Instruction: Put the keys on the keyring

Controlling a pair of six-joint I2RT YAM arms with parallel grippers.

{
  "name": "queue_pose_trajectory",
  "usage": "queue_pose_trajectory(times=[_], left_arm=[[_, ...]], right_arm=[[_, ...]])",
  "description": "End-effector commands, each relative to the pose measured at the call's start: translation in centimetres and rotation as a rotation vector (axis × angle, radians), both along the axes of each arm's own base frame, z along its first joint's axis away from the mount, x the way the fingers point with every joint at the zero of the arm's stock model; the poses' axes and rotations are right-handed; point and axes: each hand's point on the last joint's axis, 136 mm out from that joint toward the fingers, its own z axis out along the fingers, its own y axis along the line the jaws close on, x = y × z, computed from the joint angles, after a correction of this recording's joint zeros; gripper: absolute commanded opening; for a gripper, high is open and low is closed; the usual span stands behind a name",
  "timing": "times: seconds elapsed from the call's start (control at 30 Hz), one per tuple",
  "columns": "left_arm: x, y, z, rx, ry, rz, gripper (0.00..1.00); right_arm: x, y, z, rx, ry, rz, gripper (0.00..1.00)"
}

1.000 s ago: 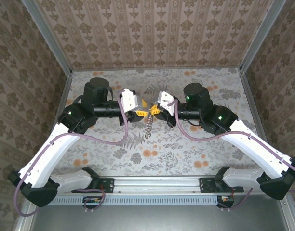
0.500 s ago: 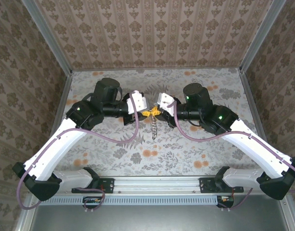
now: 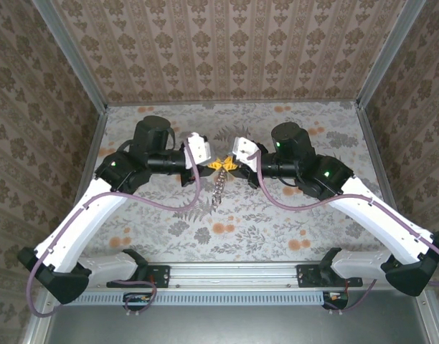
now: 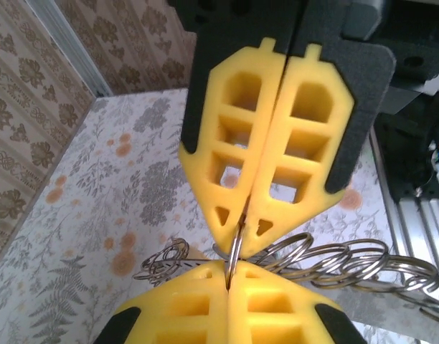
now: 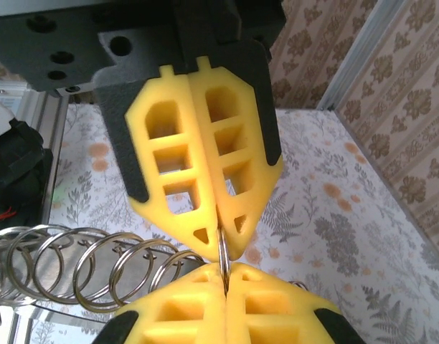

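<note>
the left claw (image 3: 214, 165) was closed, its yellow pads (image 4: 198, 304) pressed together on one thin ring of the keyring (image 4: 327, 256). the right claw (image 3: 232, 164) was closed as well, meeting the left tip to tip and pinching the same ring edge-on. the rest of the keyring, a chain of linked metal rings, hung below the two tips over the flowered tablecloth (image 3: 291, 215). whether its lower end touched the cloth could not be told. from above, anything else between the tips was too small to make out.
</note>
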Motion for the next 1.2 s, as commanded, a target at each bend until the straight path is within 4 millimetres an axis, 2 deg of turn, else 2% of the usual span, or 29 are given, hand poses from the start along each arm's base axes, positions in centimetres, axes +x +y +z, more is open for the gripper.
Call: queue_pose_trajectory(times=[0.0,0.23,0.4,0.43,0.57,0.67,0.97,1.17], left_arm=[[-1.5,0.9,4.9,-0.204,-0.009,-0.075,0.00],[-2.6,1.0,6.1,-0.273,0.013,-0.159,0.00],[-2.9,1.1,6.2,-0.288,0.022,-0.173,0.00],[-3.0,1.1,6.1,-0.289,0.022,-0.172,0.00],[-3.1,1.4,6.2,-0.301,0.021,-0.174,0.00],[-3.3,1.5,6.2,-0.307,0.030,-0.190,0.00],[-4.1,1.4,5.9,-0.307,0.058,-0.241,0.00],[-4.2,1.5,5.7,-0.299,0.065,-0.241,0.00]], right_arm=[[-0.9,-0.7,0.6,0.015,0.000,0.003,0.12],[-1.3,-0.7,1.1,0.036,0.002,0.016,0.11],[-1.6,-0.8,1.6,0.048,-0.001,0.018,0.11],[-1.7,-0.9,1.8,0.055,-0.003,0.016,0.13],[-2.3,-1.6,2.9,0.099,-0.011,0.004,0.31],[-3.1,-2.1,4.1,0.146,-0.019,0.005,0.37],[-3.8,-1.3,7.0,0.265,-0.030,0.059,0.32],[-3.7,0.0,7.2,0.289,-0.009,0.114,0.31]])
